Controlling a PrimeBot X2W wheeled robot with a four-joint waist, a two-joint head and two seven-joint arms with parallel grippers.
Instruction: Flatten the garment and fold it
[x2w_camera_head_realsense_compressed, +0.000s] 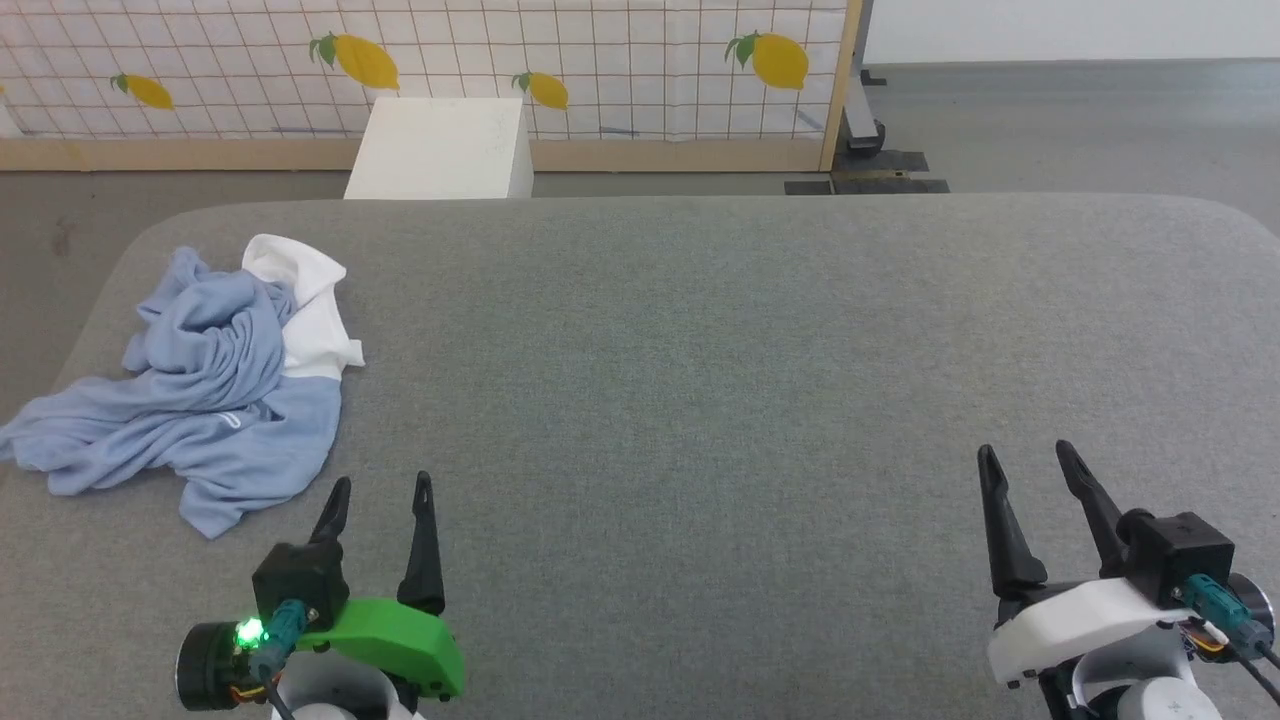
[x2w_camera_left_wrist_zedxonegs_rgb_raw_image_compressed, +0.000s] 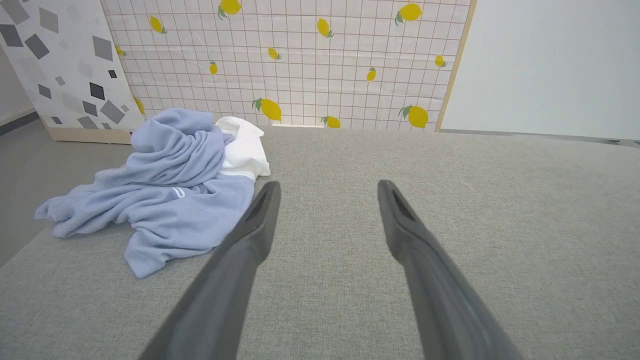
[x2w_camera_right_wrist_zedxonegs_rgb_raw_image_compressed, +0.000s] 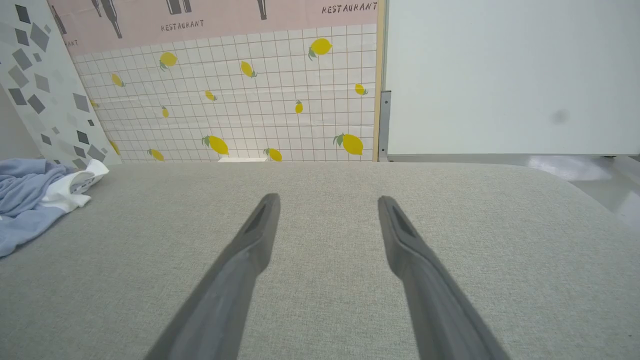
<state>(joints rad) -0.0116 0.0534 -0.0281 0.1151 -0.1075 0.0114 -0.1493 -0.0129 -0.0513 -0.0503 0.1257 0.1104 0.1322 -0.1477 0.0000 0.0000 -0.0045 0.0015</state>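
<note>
Shirt (x2w_camera_head_realsense_compressed: 215, 390) looks soft n floppy, all bunched up. I'd pinch the near hem w/ left gripper (x2w_camera_head_realsense_compressed: 381, 487). Both grippers spread wide, holding nothing; right gripper (x2w_camera_head_realsense_compressed: 1027, 453) far off.

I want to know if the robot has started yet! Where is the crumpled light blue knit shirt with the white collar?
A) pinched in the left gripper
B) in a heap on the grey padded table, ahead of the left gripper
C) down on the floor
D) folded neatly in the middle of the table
B: the crumpled light blue knit shirt lies bunched on the grey padded table, ahead of the open, empty left gripper.
</note>
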